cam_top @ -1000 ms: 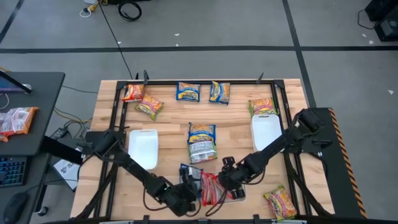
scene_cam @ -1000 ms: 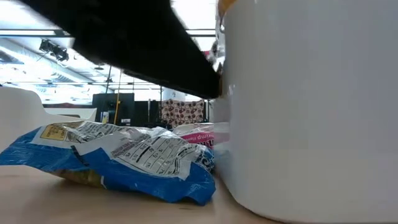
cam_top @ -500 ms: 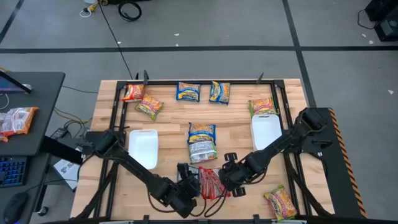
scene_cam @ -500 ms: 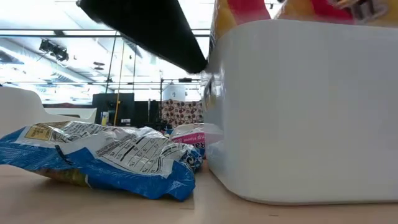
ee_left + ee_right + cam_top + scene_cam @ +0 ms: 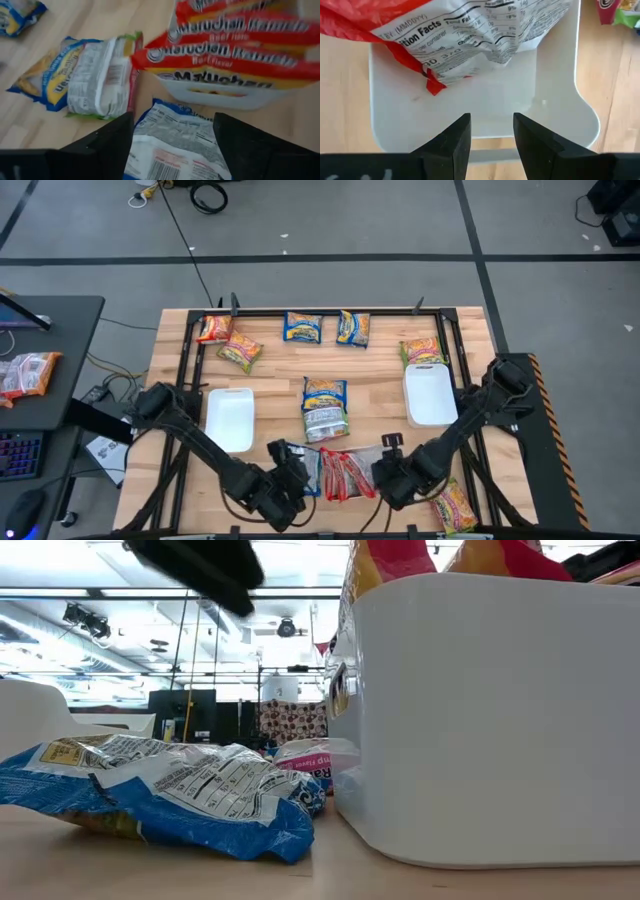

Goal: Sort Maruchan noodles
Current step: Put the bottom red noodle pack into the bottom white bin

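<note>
Red Maruchan noodle packets lie stacked in a white tray near the table's front edge, and show in the high view as red packets. A blue packet lies printed back up on the table against the tray's left side. My left gripper hangs open above this blue packet; in the high view it is the left gripper. My right gripper stands open over the tray's right end, where a red packet lies face down.
Two more white trays sit mid-table. Other packets lie at the centre, along the far edge and at the near right corner. Black frame rails border the table.
My left gripper has risen and drawn back toward the left. My right gripper has gone up and toward the table's right edge. The tray with the red packets and the blue packet beside it shifted a little to the left, then lay still.
</note>
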Available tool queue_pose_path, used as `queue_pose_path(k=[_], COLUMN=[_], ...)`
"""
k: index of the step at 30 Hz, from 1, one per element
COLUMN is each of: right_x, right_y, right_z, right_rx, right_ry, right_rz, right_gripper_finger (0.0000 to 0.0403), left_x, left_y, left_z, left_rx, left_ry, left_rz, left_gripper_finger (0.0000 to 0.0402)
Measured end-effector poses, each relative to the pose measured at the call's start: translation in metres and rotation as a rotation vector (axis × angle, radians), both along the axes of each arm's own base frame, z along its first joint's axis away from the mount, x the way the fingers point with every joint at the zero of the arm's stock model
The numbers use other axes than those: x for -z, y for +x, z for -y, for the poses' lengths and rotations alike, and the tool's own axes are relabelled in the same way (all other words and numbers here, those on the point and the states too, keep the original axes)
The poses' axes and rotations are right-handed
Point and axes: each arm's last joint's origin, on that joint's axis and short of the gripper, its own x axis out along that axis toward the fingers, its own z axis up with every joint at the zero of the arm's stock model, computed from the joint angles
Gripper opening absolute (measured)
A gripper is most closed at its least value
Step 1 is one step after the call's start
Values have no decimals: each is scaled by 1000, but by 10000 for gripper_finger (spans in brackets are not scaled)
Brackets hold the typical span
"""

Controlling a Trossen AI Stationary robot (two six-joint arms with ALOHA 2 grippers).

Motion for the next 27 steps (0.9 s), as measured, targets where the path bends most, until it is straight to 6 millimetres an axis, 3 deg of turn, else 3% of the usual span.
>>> queue_pose_path(k=[4, 7, 13, 20, 27], right_x=[-10, -29, -60, -58, -46], right_y=[0, 1, -6, -19, -21], right_z=[-2, -5, -3, -12, -15], right_rx=[22, 18, 21, 45, 78], right_ry=[27, 47, 62, 71, 38], right_rz=[24, 87, 176, 156, 111], right_gripper_finger=[153, 153, 153, 153, 153], left_x=[-5, -4, 12, 55, 70], left_y=[-8, -13, -33, -53, -25], left_z=[5, 9, 23, 30, 15], left_rx=[-4, 0, -49, -38, 33], left_ry=[13, 16, -6, -114, -104], left_rz=[26, 37, 132, 239, 245], left_gripper_finger=[282, 282, 282, 280, 263])
